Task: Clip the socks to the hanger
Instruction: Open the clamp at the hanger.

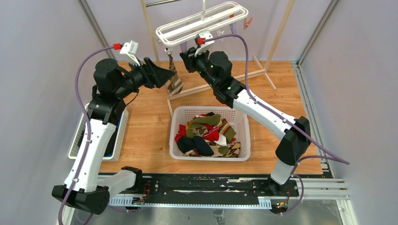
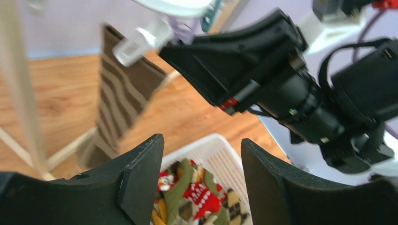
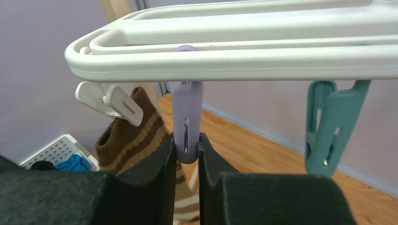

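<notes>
The white hanger (image 1: 202,21) hangs at the back; its rails cross the top of the right wrist view (image 3: 234,65). My right gripper (image 3: 187,140) is shut on a purple clip (image 3: 187,117) that dangles from the front rail, and it sits under the hanger's left end in the top view (image 1: 187,54). A brown striped sock (image 3: 136,136) hangs from a white clip (image 3: 112,101) beside it, and also shows in the top view (image 1: 174,79) and the left wrist view (image 2: 119,93). My left gripper (image 2: 202,145) is open and empty next to that sock (image 1: 164,75). Several mixed socks (image 1: 206,136) lie in a white basket (image 1: 244,122).
A second white basket (image 1: 77,140) with a dark bundle and blue cloth stands at the table's left edge. The wooden rack (image 1: 281,33) stands behind the hanger. A teal clip (image 3: 328,126) hangs to the right of the purple one.
</notes>
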`<state>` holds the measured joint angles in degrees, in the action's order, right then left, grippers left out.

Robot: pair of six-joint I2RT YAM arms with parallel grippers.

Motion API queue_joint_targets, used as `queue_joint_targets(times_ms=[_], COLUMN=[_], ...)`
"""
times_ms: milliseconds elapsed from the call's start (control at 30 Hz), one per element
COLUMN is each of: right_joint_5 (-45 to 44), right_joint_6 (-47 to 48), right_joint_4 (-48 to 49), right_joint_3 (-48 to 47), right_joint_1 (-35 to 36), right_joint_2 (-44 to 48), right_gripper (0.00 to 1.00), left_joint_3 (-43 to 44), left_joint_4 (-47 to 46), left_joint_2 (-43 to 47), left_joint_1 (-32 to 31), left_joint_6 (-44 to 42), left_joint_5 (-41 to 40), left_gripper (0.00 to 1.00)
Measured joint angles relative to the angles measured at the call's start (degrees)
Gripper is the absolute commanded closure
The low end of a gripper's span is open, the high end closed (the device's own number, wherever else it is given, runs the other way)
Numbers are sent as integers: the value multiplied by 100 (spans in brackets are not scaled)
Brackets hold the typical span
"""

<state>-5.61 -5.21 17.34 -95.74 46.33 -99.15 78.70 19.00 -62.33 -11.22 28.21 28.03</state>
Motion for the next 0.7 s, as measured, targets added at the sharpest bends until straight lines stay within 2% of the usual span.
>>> queue_joint_targets(times_ms=[133,300,467,700], right_joint_5=[-2,-2,-68,-72], right_joint_6=[0,0,-13,-105], right_joint_4=[-9,-9,-4,28], right_joint_3=[0,-11,-11,-11], right_joint_1=[0,2,-39,-72], right_joint_2=[-9,-9,-9,-9], right_gripper=[100,100,100,100], left_joint_3=[-101,284,1025,1283], left_joint_4=[-81,-345,-719,-1217], left_joint_2=[-39,-691,-1427,-1606], left_joint_1=[-382,-619,-605,-612], left_joint_6=[177,452,796,1134], left_joint_5=[269,278,-22,-326], left_gripper=[31,26,28,31])
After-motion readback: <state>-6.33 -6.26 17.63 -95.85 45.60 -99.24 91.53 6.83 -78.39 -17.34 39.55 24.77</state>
